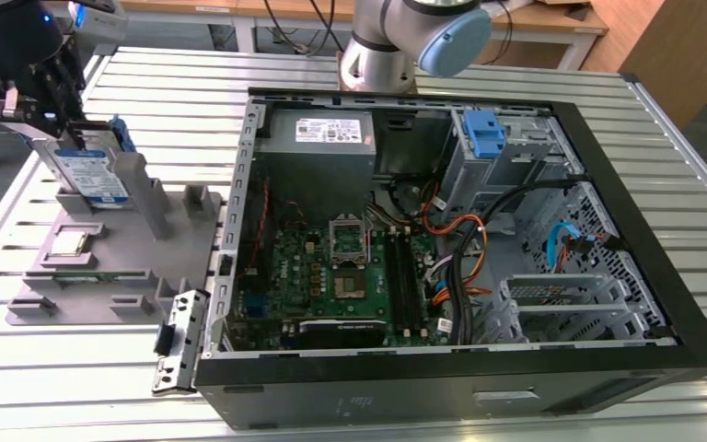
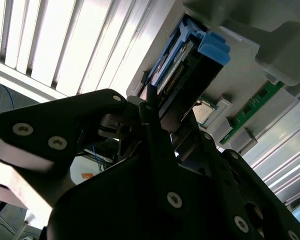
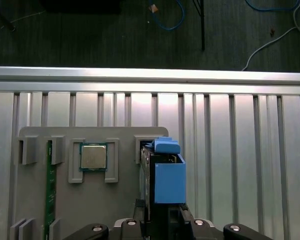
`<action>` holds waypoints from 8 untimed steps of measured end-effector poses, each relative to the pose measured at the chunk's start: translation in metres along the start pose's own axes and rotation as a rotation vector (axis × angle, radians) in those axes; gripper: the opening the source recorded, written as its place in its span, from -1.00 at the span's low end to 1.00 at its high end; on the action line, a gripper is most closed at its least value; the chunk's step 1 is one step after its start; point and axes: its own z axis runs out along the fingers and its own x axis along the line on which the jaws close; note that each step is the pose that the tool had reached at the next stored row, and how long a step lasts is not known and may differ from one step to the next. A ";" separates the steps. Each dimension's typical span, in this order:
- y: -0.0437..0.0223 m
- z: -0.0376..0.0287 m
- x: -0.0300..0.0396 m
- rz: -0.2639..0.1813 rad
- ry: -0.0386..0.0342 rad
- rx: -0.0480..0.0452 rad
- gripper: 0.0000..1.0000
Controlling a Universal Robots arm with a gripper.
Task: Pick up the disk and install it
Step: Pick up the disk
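The disk (image 1: 92,173) stands on edge, slightly tilted, in a slot at the corner of the grey holder plate (image 1: 121,267), toward the slatted table's (image 1: 84,387) edge at the exterior view's left. The gripper (image 1: 65,138) grasps it by its upper end, black fingers (image 2: 150,107) pressed against its sides. In the first wrist view the disk's blue carrier (image 3: 167,187) runs between the fingers. A processor chip (image 3: 93,156) and a memory stick (image 3: 50,190) sit in neighbouring slots of the plate. The open computer case (image 1: 698,304) lies beside the plate, toward the exterior view's right.
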 end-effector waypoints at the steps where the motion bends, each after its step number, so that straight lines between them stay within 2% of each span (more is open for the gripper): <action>1: 0.0000 -0.0005 0.0000 0.000 0.0000 0.0000 -0.29; 8: 0.0001 -0.0023 -0.0002 0.000 0.0001 -0.0001 -0.29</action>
